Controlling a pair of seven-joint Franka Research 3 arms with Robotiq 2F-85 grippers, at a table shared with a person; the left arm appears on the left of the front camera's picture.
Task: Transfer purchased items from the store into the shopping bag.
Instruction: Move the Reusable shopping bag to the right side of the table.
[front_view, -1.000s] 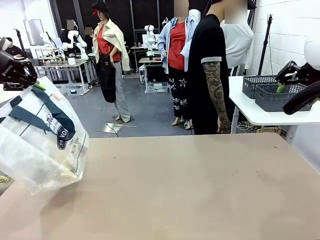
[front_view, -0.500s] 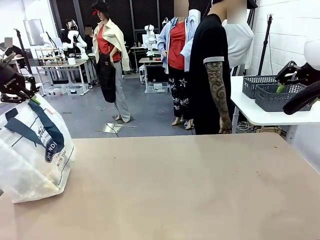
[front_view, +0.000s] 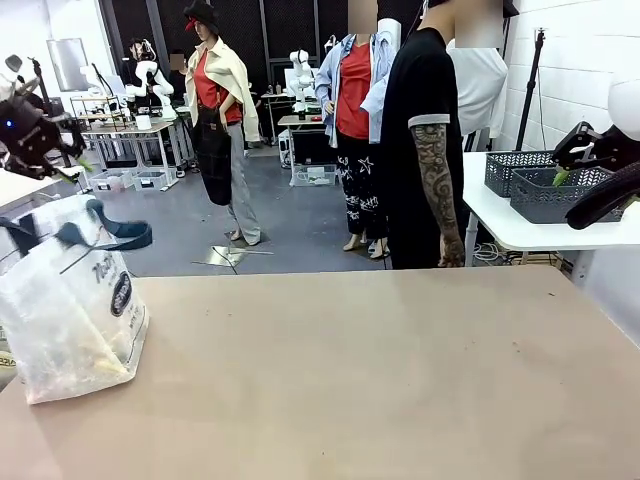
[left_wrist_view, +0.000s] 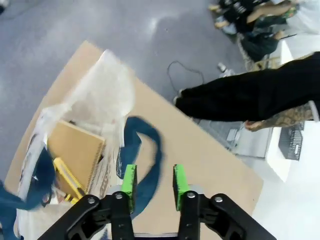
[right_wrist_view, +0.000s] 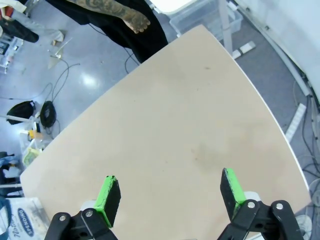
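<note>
Left gripper (left_wrist_view: 152, 182) fingers (left_wrist_view: 129, 181) are standing a narrow gap apart with nothing pinched between the green pads – the navy strap handle (left_wrist_view: 145, 155) is lying loose just beyond and below them, not gripped; in the front view the left gripper (front_view: 45, 160) is hovering above the bag at the table's left edge, clear of the handles. Right gripper (right_wrist_view: 170, 192) fingers (right_wrist_view: 107, 195) are spread wide and holding nothing, looking down over bare table (right_wrist_view: 175, 130); in the front view it is sitting high at the right edge (front_view: 585, 145).

The shopping bag (front_view: 70, 300) is standing on the left end of the table, translucent white, round dark logo (front_view: 121, 294) facing the middle, navy handles drooping over its top; from the left wrist view its mouth is gaping open with the purchased items (left_wrist_view: 75, 150) inside – a tan spiral notebook and a slim yellow cutter-like tool beside it; the rest is too blurred to tell.

A person (front_view: 425, 150) in a black shirt is standing at the far side, hand hanging down; grey baskets (front_view: 545, 185) are sitting on a white side table beyond the right gripper.
</note>
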